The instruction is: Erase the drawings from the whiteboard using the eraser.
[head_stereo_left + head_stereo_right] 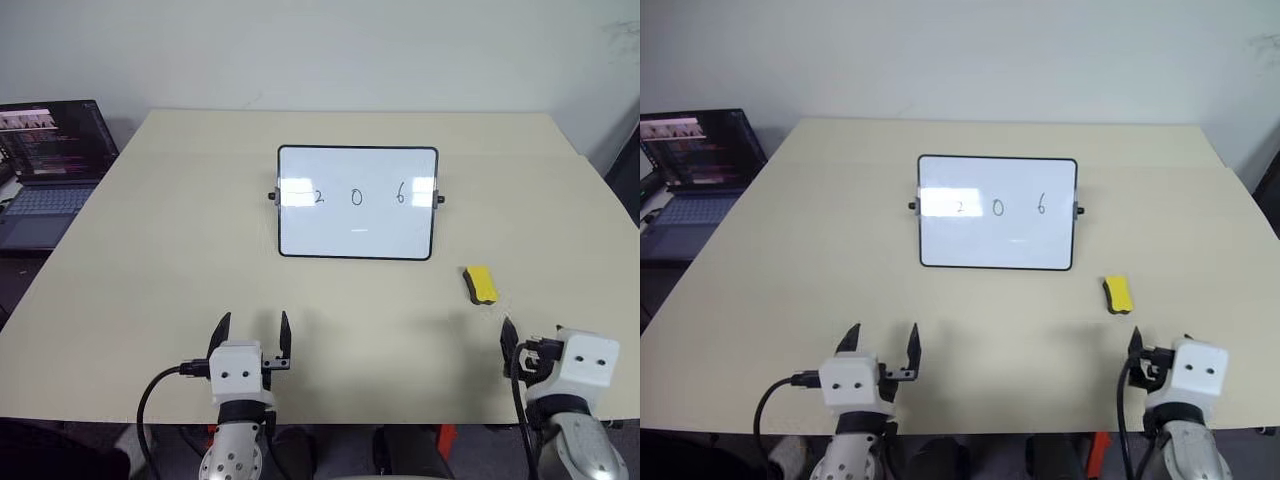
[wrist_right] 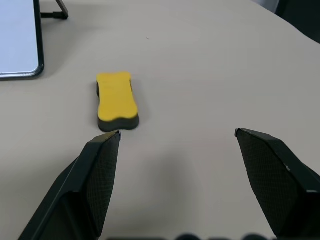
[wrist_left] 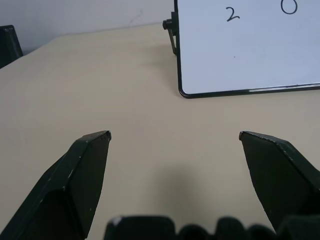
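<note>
The whiteboard (image 1: 357, 235) stands propped up at the middle of the beige table (image 1: 150, 270), with the drawings (image 1: 357, 196) "2", "0" and "6" in a row across its upper half. To its right and nearer to me, the yellow eraser (image 1: 481, 283) lies flat on the table. My right gripper (image 2: 178, 132) hovers open at the near right edge, short of the eraser (image 2: 116, 101) and slightly to its right, holding nothing. At the near edge, left of centre, my left gripper (image 1: 254, 325) is open and empty, pointing at the board's left part (image 3: 240, 55).
An open laptop (image 1: 50, 170) sits on a lower surface past the table's far left corner. A white wall runs behind the table. Bare tabletop lies between my left gripper and the board.
</note>
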Robot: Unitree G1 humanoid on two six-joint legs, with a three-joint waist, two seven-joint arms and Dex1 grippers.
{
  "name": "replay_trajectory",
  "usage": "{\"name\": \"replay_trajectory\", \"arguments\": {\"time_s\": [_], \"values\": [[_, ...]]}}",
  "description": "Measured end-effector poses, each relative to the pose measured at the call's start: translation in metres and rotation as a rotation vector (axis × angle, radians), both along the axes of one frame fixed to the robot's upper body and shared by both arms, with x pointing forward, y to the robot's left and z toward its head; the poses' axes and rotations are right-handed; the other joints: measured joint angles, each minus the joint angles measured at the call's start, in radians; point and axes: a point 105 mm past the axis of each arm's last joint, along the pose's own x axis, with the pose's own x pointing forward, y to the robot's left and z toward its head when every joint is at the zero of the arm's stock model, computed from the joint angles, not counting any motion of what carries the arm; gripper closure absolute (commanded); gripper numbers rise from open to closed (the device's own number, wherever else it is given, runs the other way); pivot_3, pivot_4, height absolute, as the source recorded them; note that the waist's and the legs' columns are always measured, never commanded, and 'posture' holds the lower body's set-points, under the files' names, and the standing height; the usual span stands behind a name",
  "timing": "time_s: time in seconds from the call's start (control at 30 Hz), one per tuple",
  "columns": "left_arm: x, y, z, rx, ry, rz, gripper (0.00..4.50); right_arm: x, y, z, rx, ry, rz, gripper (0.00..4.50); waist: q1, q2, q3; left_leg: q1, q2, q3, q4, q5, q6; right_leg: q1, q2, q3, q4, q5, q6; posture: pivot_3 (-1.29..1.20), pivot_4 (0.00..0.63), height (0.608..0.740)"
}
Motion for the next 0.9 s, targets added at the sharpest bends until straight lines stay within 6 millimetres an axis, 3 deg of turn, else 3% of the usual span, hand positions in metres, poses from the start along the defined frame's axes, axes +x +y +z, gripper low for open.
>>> {"name": "replay_trajectory", "arguments": {"time_s": [0.13, 0.43, 0.9], "values": [[-0.002, -0.001, -0.004, -0.018, 0.021, -0.016, 0.0, -0.002, -0.005, 0.012, -0.046, -0.026, -0.012, 0.53, -0.001, -0.001, 0.0, 0.0, 0.0, 0.0, 0.0, 0.0, 0.0, 0.0, 0.0, 0.0, 0.0, 0.0, 0.0, 0.0, 0.15, 0.74], [-0.004, 0.003, -0.004, -0.013, 0.021, -0.007, 0.0, 0.002, -0.002, 0.012, -0.03, -0.03, -0.006, 0.53, 0.0, -0.001, 0.0, 0.0, 0.0, 0.0, 0.0, 0.0, 0.0, 0.0, 0.0, 0.0, 0.0, 0.0, 0.0, 0.0, 0.15, 0.74], [0.008, 0.018, 0.0, 0.013, -0.024, -0.01, 0.0, 0.011, -0.003, -0.008, 0.039, -0.003, -0.043, 0.53, 0.0, 0.0, 0.0, 0.001, 0.0, 0.0, 0.0, 0.0, 0.0, 0.0, 0.0, 0.0, 0.0, 0.0, 0.0, 0.0, 0.15, 0.74]]}}
